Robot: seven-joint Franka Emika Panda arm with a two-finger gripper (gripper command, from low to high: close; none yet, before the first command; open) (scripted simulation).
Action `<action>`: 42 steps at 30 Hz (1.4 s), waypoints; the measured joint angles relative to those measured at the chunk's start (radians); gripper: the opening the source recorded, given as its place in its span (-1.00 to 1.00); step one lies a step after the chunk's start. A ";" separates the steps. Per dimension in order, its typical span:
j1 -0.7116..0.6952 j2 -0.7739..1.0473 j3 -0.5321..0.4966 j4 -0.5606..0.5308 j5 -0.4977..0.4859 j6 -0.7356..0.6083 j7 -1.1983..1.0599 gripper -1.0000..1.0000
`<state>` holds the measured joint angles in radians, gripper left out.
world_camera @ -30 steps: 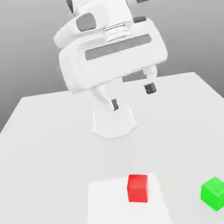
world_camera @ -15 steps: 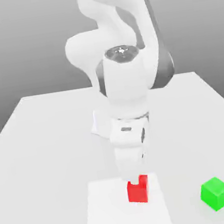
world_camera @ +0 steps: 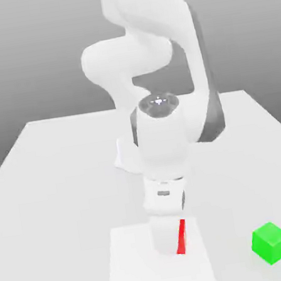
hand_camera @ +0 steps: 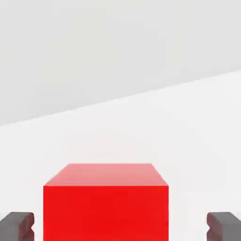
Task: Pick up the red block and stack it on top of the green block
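The table (world_camera: 54,181) was a plain white surface with a paler square patch (world_camera: 134,271) near its front edge. The arm (world_camera: 161,133) was folded low over that patch, its hand pointing down.

The gripper (hand_camera: 120,225) stood astride the red block (hand_camera: 106,202). In the hand view a dark fingertip (hand_camera: 18,224) showed on either side of the block, each with a clear gap between pad and red face; the claw was spread and pinching nothing. In the exterior view only a thin red sliver of the block (world_camera: 181,237) was visible beside the hand, resting on the pale patch.

The green block (world_camera: 270,243) sat on the table, off the patch, well apart toward the exterior view's right.

Assessment: the step in hand was the grasp. The block appeared slightly off centre between the pads, so the fingers should close slowly and evenly, contacting opposite flat faces squarely. Lifting should wait until both pads are firmly seated, to avoid twisting the block.
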<state>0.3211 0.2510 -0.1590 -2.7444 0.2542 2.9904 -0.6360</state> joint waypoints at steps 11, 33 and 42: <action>0.052 -0.079 -0.075 -0.006 -0.089 -0.063 0.062 -1.00; 0.240 -0.166 0.017 0.201 -0.255 -0.359 0.175 -1.00; 0.268 0.026 0.075 0.280 -0.195 -0.253 0.127 1.00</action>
<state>0.5892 0.2768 -0.0839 -2.4641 0.0591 2.7378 -0.5091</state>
